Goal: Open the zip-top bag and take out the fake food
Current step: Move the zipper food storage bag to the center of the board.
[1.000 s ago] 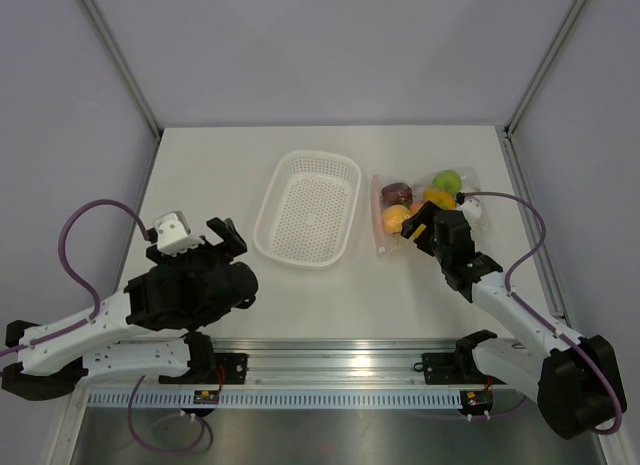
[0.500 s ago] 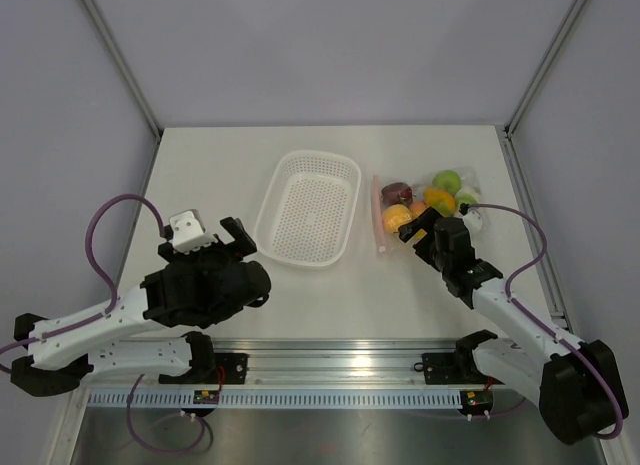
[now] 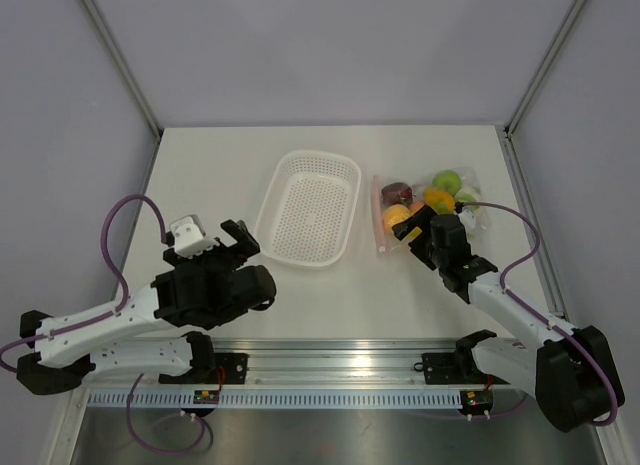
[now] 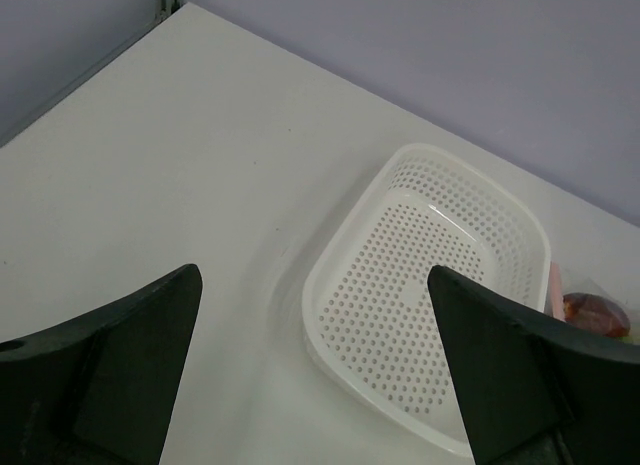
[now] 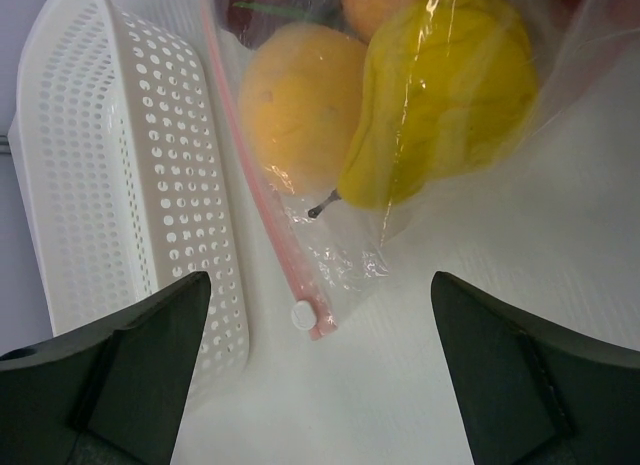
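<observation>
The zip-top bag (image 3: 428, 207) lies flat to the right of the basket, its pink zip strip (image 3: 378, 217) facing the basket. Fake food sits inside: a dark red piece (image 3: 397, 193), a green apple (image 3: 446, 180), orange (image 3: 437, 197) and yellow (image 3: 396, 219) pieces. My right gripper (image 3: 408, 226) hangs open over the bag's near left corner. In the right wrist view the zip strip (image 5: 262, 190) ends in a white slider (image 5: 302, 315) between the open fingers of the right gripper (image 5: 317, 278), beside an orange fruit (image 5: 298, 105) and a yellow pear (image 5: 445, 95). My left gripper (image 3: 240, 241) is open and holds nothing.
A white perforated basket (image 3: 308, 207) stands mid-table with nothing in it. It stands right of centre in the left wrist view, some way off. Grey walls close the table at the back and sides.
The left arm has moved only slightly right, toward the basket's near left corner. The right gripper opened wider and edged toward the bag's near left corner.
</observation>
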Action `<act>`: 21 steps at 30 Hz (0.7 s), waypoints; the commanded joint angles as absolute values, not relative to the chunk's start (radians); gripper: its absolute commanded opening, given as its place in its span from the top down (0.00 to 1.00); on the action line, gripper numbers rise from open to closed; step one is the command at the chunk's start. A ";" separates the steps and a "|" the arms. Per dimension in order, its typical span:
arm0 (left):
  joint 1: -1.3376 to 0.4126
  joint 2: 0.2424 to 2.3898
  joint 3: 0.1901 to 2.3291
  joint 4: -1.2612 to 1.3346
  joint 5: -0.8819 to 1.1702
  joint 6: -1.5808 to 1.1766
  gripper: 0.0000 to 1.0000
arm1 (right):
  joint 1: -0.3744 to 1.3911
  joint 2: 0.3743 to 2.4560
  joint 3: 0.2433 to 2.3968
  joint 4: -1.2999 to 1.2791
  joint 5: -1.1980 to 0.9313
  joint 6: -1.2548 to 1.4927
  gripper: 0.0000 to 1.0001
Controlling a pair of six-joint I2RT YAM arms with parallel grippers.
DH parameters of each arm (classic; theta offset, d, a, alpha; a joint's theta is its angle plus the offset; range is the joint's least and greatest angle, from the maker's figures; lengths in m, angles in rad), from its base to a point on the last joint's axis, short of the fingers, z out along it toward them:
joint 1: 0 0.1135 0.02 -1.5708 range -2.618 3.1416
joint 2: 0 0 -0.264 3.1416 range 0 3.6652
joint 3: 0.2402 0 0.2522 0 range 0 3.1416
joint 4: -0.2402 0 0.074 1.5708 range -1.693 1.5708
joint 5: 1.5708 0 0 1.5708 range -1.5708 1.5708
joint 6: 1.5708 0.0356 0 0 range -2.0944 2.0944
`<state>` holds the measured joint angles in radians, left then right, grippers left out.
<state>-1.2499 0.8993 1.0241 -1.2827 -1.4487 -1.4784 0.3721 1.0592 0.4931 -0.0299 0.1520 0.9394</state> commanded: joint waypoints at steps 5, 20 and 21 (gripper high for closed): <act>-1.258 0.937 0.974 -1.437 -1.589 -1.963 0.01 | 0.376 1.006 0.463 0.009 0.156 0.957 0.01; -1.308 1.005 0.904 -1.545 -1.608 -2.338 0.01 | 0.377 1.005 0.449 0.020 0.183 0.969 0.01; -1.318 0.999 0.888 -1.545 -1.614 -2.371 0.01 | 0.377 1.003 0.449 0.018 0.183 0.969 0.01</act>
